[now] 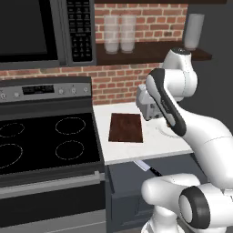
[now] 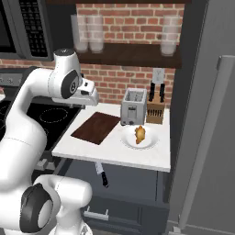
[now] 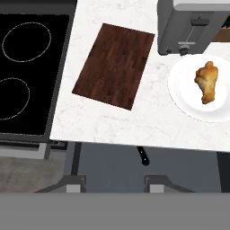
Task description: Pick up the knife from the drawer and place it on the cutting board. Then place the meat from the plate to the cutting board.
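lying in drawer (image 2: 137, 183): knife (image 2: 102, 173)

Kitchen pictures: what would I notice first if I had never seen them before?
Probably the big white robot arm bending over the white counter beside the black stove. Next, the golden meat on a round white plate, with a dark wooden cutting board lying bare to the plate's left. Below the counter's edge, a knife lies in the open drawer.
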